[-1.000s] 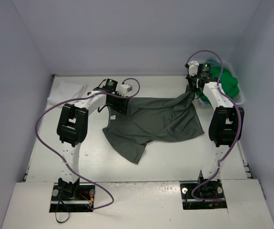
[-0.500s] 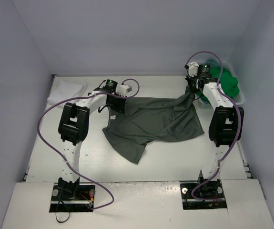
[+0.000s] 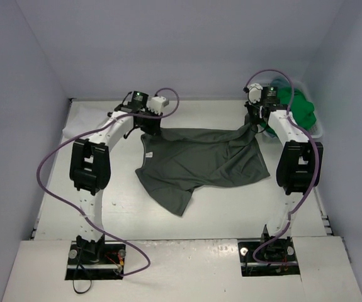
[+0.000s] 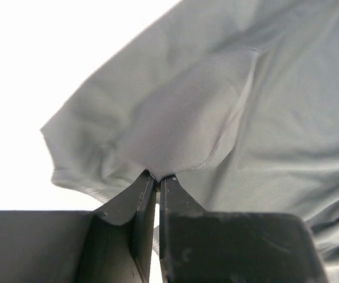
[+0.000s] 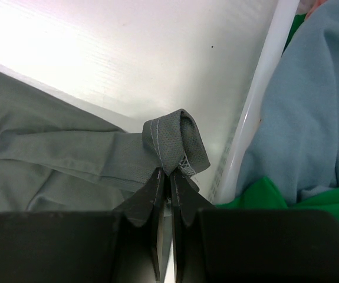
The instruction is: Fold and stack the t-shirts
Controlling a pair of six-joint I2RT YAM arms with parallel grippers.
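A dark grey t-shirt (image 3: pixel 203 160) lies spread across the middle of the table, its far edge stretched between my two grippers. My left gripper (image 3: pixel 147 128) is shut on the shirt's far left corner; the left wrist view shows the grey cloth (image 4: pixel 216 118) pinched at the tips of the gripper (image 4: pixel 158 175). My right gripper (image 3: pixel 254 123) is shut on the far right corner, where a hemmed fold (image 5: pixel 175 144) bunches above the gripper (image 5: pixel 169 172). A green t-shirt (image 3: pixel 299 106) and a teal-blue t-shirt (image 5: pixel 310 100) lie in the basket. A white t-shirt (image 3: pixel 83 118) lies at the far left.
The white lattice basket (image 3: pixel 318 129) stands at the far right corner, its rim (image 5: pixel 257 100) close beside my right gripper. Grey walls enclose the table on three sides. Purple cables loop from both arms.
My left gripper has shut on the grey shirt's far left corner and drawn it toward the back wall, straightening the far edge. The right arm has barely moved.
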